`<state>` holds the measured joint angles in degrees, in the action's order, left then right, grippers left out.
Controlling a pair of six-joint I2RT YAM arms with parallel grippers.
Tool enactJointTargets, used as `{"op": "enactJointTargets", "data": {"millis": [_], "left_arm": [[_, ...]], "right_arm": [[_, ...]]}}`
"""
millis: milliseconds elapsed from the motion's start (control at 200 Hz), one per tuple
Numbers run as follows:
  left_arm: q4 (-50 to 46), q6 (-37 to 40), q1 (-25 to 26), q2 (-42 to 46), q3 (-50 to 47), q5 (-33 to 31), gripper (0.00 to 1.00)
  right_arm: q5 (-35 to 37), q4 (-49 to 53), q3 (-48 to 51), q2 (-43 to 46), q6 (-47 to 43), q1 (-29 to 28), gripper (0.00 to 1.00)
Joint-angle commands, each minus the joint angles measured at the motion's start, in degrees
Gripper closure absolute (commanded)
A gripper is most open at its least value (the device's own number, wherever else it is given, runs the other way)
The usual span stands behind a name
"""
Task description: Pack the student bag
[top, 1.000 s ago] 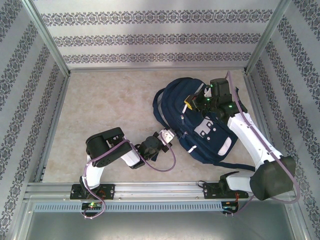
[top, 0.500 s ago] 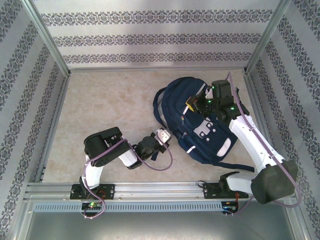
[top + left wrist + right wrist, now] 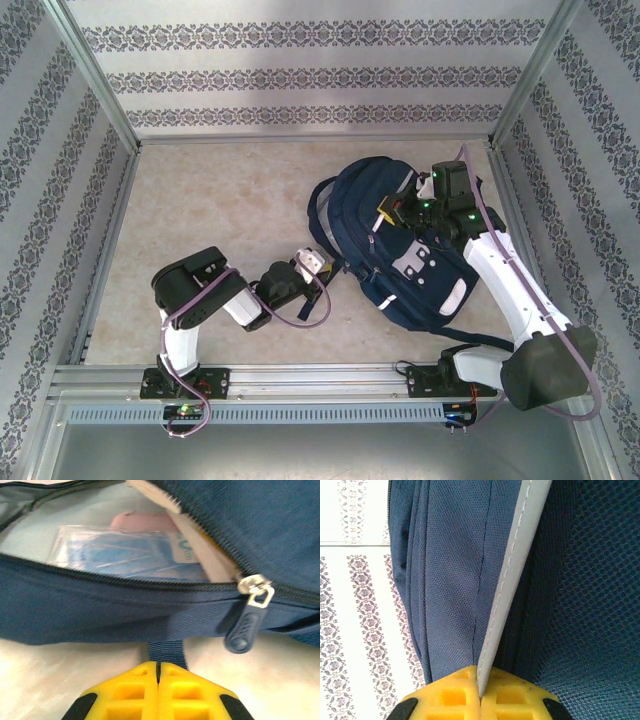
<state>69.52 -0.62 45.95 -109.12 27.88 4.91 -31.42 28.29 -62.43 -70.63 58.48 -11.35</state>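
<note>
While the student bag [image 3: 355, 225] lay on its side on the table [image 3: 220, 220], directly in front of the left gripper [image 3: 158, 670], both grippers were closed. The left fingers were pressed together with no gap. A short navy webbing loop [image 3: 167, 652] hung from the bag's lower edge and reached down to their tips, but I could not tell if it was really pinched or only passed behind them. Just beyond that loop the main compartment stood open. A clear packet with blue print [image 3: 120, 555] and something pink [image 3: 140, 520] were lying inside, and the zipper pull [image 3: 248, 622] hung ahead and to the right of the fingertips.

The right gripper [image 3: 480, 687] was on the far side of the bag. Its fingers were closed on a grey strip [image 3: 512, 575] of the bag, which ran straight away from the fingertips with navy fabric on both sides of it.

In my judgement the packing was mostly done and closing the zipper was the step in hand. The risks were these. If the left fingers had no true hold of the loop, a pull would slip off and the bag would not be kept tight. The thin strip could slide out of the right fingers in the same way. Because the opening faced sideways, a hard tug could make the packet slide out. The light lining near the zipper teeth could also catch in the slider.
</note>
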Motion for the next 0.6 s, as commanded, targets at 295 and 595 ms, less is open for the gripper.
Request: {"op": "enactJointTargets", "data": {"millis": [295, 595], "left_arm": [[-18.3, 3.5, 10.2, 8.1, 5.8, -14.4, 0.59], [-10.5, 4.2, 14.7, -1.1, 9.3, -30.9, 0.51]], "right_arm": [[3.7, 0.2, 0.0, 2.9, 3.7, -0.3, 1.0], [6.0, -5.1, 0.2, 2.8, 12.6, -2.8, 1.0]]}}
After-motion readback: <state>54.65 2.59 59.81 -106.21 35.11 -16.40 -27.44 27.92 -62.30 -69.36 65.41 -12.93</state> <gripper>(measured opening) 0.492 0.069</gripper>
